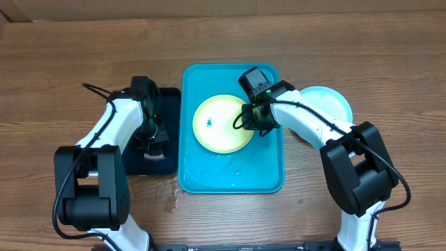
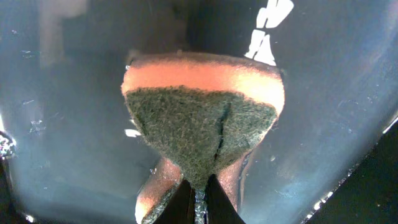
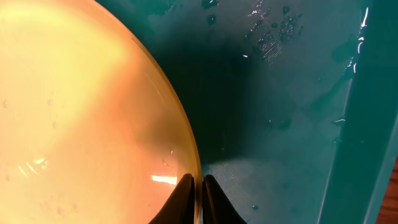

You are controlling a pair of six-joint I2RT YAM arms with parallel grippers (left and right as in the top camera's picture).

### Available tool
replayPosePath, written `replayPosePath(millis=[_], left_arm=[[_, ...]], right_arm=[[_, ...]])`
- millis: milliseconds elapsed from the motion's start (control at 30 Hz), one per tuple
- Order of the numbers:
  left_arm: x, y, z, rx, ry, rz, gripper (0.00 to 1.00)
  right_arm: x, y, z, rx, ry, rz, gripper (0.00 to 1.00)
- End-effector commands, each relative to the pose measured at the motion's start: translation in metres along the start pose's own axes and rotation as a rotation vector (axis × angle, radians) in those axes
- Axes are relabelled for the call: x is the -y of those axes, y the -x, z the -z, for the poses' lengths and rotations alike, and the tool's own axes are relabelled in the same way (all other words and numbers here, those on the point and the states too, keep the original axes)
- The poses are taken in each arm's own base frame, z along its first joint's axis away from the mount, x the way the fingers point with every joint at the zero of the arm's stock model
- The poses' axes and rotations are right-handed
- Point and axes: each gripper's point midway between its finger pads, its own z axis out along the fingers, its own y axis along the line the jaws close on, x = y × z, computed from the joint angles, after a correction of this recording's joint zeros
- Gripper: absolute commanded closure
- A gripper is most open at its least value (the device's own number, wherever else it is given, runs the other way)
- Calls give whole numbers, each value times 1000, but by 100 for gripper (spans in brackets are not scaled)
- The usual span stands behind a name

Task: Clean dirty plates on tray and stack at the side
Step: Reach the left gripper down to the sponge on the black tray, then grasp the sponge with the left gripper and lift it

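A yellow-green rimmed plate (image 1: pixel 221 129) with a small blue smudge lies on the turquoise tray (image 1: pixel 268 174). My right gripper (image 1: pixel 254 124) is at the plate's right edge. In the right wrist view that gripper (image 3: pixel 200 194) is shut on the rim of the plate (image 3: pixel 81 112), above the wet tray (image 3: pixel 280 93). My left gripper (image 1: pixel 149 145) is over the black tray (image 1: pixel 169 97). Seen from the left wrist, it (image 2: pixel 200 200) is shut on an orange sponge (image 2: pixel 199 124), squeezing its green scouring side, just above the wet black tray (image 2: pixel 74 124).
A light-blue rimmed plate (image 1: pixel 329 103) lies on the wooden table right of the turquoise tray, partly under my right arm. Water is pooled in the tray's front half, and a few drops lie on the table (image 1: pixel 174 203) by its front left corner.
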Motion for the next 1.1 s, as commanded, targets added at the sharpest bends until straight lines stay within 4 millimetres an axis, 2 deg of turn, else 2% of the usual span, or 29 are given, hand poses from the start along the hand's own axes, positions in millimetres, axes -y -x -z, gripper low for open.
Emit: replayPosePath(millis=[0,100,267,300,333,400,600,667,900,1067], left_arm=[[1,3,-7,11,6,-83,96],[-1,15,0,54,18,-108,96],[-4,38,23,143,51,-100,96],[-3,44,29,163,45,-105,96],[-1,47,32,174,39,-112,96],[0,51,37,188,36,-133,96],[2,56,39,210,32,-155,96],[3,60,40,227,27,-154,96],[29,50,35,192,-120,-217,96],[29,37,22,150,-129,-220,96]], right_arm=[[2,-1,-3,-4,0,-8,92],[0,0,-3,-4,8,-8,92],[0,0,-3,-2,9,-8,91],[0,0,-3,-3,9,-8,76],[0,0,-3,-2,9,-8,71],[0,0,-3,-2,9,-8,66],[0,0,-3,-3,8,-8,68],[0,0,-3,-1,9,-8,71],[0,-1,-3,-5,7,-8,71],[1,-2,-3,-11,4,-8,71]])
